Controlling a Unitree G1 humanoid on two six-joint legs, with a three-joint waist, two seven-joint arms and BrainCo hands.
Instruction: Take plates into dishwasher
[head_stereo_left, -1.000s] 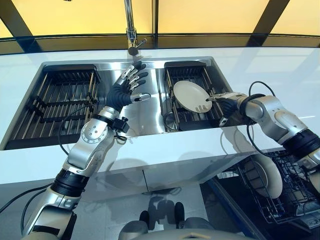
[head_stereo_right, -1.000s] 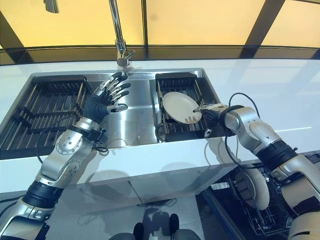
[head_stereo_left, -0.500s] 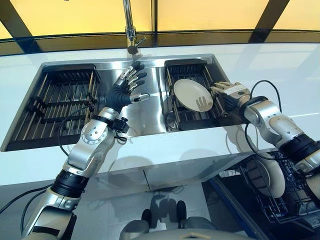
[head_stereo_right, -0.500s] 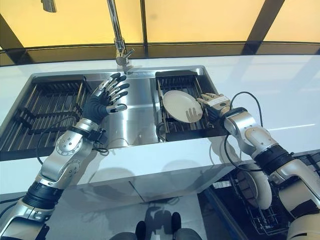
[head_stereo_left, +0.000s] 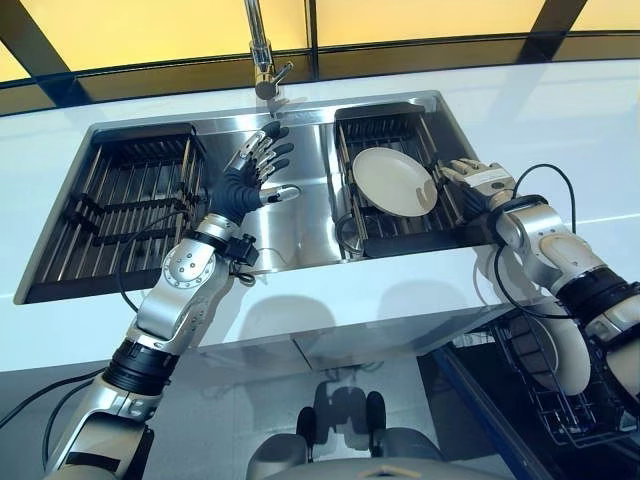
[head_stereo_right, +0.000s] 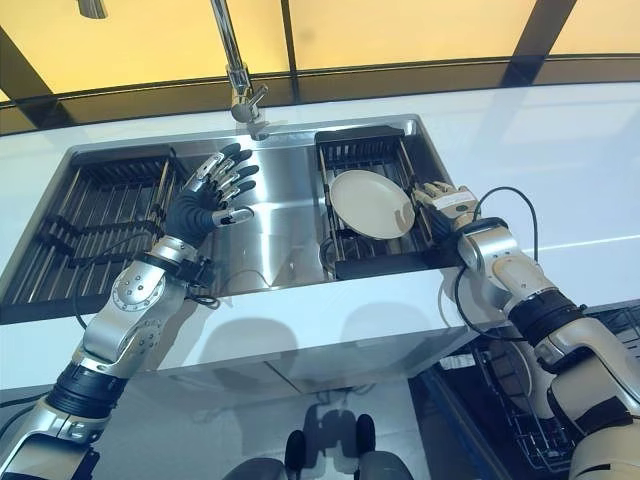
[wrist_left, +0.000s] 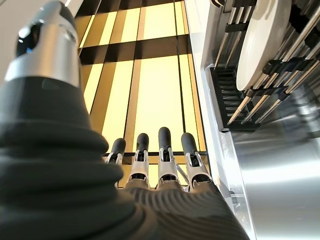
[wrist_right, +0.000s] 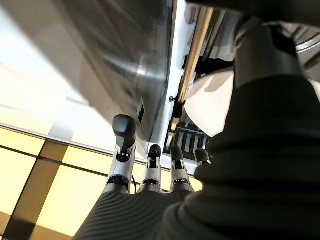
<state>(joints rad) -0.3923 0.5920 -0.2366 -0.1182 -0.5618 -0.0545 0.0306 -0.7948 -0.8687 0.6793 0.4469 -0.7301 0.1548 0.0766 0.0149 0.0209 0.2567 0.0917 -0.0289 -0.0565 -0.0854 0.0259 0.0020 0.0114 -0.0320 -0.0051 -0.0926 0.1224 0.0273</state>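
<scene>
In the steel sink (head_stereo_left: 300, 215) set into a white counter (head_stereo_left: 560, 110), a pale plate (head_stereo_left: 394, 182) leans in the right-hand black rack (head_stereo_left: 385, 215); the right hand (head_stereo_left: 478, 182), fingers straight, rests just beside its rim, while the left hand (head_stereo_left: 252, 172) hovers spread over the basin.

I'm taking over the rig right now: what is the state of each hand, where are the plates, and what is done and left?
Left hand: open, fingers spread over the sink, holding nothing.
Right hand: open, beside the right sink rack, next to the plate but not gripping it.
That plate stands tilted in the rack.
Done: one plate in the dishwasher rack, lower right.
Left: grasp the sink plate and carry it to the dishwasher.
</scene>
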